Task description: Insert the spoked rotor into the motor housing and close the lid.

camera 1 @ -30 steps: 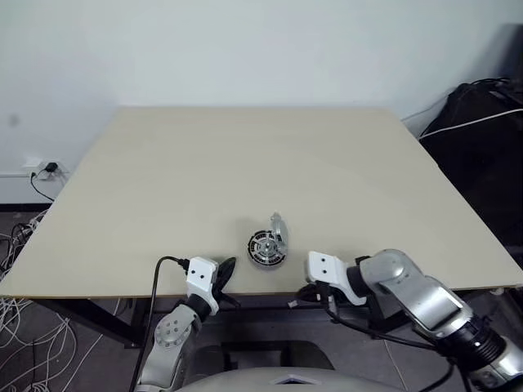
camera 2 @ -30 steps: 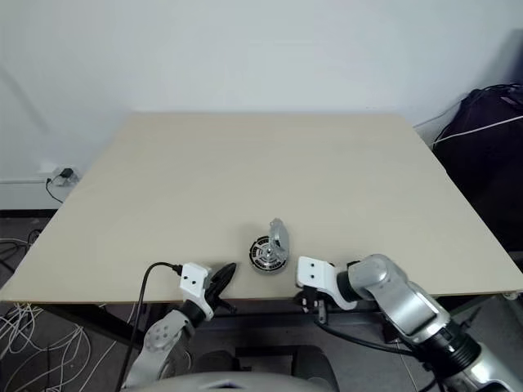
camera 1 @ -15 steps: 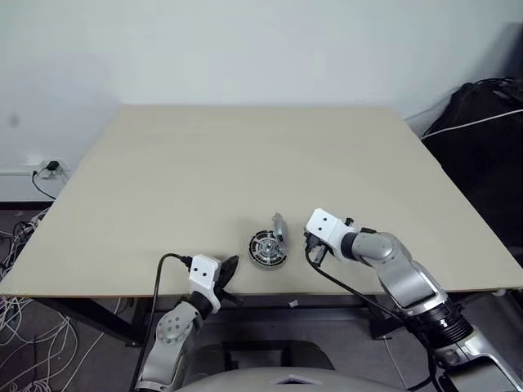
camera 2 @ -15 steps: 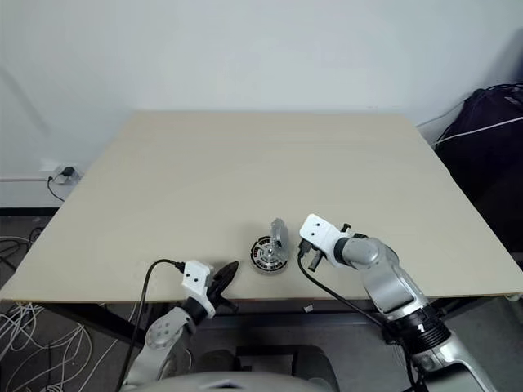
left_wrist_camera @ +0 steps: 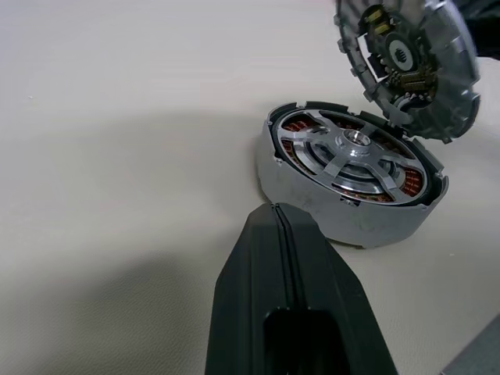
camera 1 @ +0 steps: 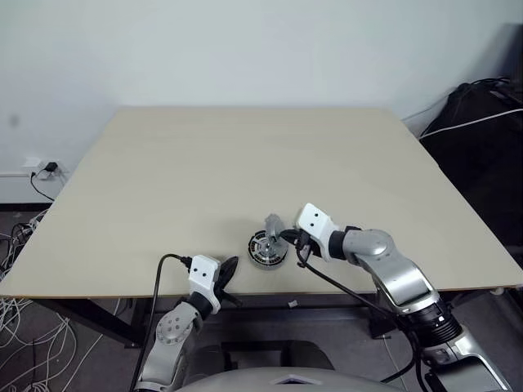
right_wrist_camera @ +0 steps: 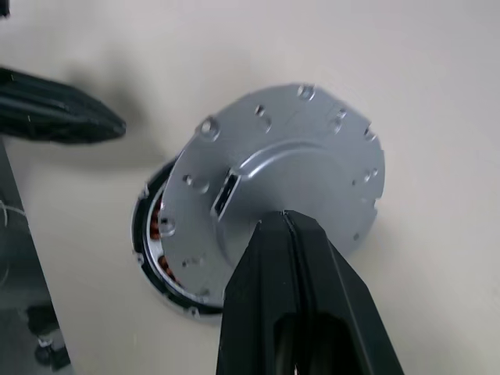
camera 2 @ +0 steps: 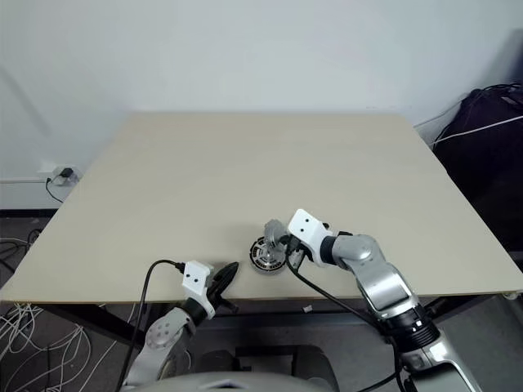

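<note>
While the rotor (left_wrist_camera: 353,156) already sits down inside the housing (left_wrist_camera: 351,191), spokes and hub showing above the copper windings, the lid (right_wrist_camera: 273,176) is not yet closed: it stands tilted on edge, one side lifted, leaning over the housing's far-right side. In the head views this pair sits low and centre in the frame, near the front edge of the counter (camera 1: 245,163).

The right tool (camera 1: 289,238) is pressed shut, its two black fingers together and holding nothing. Its tip lies against or just short of the lid's outer, smooth face; contact cannot be told for certain. From this tool the lid lies straight ahead and a little toward the left of the frame, with the housing directly behind and beneath it. So the relation that matters is this: the lid's raised edge faces the right tool, and its lowered edge rests by the housing rim, so a push toward the frame's left and downward would likely tip it flat over the rotor.

The left tool (camera 1: 224,271) is also shut and empty, lower left of the housing in the head view, near but apart from it, pointing toward the housing's side wall. It is well placed to brace the housing if the part slides.

Of the two, the right arm is the nearer to the lid and looks the one to finish the closing.
</note>
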Tool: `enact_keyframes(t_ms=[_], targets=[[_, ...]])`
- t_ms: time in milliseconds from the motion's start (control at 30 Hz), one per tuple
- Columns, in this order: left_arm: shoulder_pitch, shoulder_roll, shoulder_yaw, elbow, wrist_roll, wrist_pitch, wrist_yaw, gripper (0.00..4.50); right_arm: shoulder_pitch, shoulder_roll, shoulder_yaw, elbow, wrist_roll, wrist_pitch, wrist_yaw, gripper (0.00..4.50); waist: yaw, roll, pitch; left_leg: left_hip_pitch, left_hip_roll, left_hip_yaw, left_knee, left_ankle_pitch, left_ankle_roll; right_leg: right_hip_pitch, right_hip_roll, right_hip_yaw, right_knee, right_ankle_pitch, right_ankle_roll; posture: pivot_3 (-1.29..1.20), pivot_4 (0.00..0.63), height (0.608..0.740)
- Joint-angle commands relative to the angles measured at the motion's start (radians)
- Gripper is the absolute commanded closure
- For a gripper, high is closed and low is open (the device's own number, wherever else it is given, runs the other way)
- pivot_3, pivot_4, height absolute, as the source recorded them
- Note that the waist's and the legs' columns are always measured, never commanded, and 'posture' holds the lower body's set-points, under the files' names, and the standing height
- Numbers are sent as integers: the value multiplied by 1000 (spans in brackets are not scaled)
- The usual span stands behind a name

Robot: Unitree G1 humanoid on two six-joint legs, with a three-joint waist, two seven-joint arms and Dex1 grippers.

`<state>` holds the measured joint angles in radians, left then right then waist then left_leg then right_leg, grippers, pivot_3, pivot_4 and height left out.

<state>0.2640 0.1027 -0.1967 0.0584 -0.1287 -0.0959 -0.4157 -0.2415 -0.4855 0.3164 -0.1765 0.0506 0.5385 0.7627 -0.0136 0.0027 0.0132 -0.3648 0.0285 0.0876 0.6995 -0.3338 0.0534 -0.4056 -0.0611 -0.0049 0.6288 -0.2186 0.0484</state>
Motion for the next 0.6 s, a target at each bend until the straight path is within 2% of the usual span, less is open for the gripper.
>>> enact_keyframes(t_ms=[33,267,500,600], targets=[[-14,2,1,-22,-2,-22,-8,4500,-28,36,9,35,0,-35,-14,4489,0,0,0,0,0,0,0,0,0,0,0,0,0,0,0,0,0,740],[-12,7,2,0,1,-41,-15,4500,-46,110,48,157,-21,-58,-29,4489,-2,1,-1,2,0,0,0,0,0,2,0,0,0,0,0,0,0,740],[6,5,1,-1,6,-55,-7,4500,-34,119,61,161,-11,-49,-14,4489,-2,1,-1,2,0,0,0,0,0,2,0,0,0,0,0,0,0,740],[7,4,2,11,7,-65,-6,4500,-25,135,29,152,9,-64,-33,4489,-2,1,-1,2,0,0,0,0,0,2,0,0,0,0,0,0,0,740]])
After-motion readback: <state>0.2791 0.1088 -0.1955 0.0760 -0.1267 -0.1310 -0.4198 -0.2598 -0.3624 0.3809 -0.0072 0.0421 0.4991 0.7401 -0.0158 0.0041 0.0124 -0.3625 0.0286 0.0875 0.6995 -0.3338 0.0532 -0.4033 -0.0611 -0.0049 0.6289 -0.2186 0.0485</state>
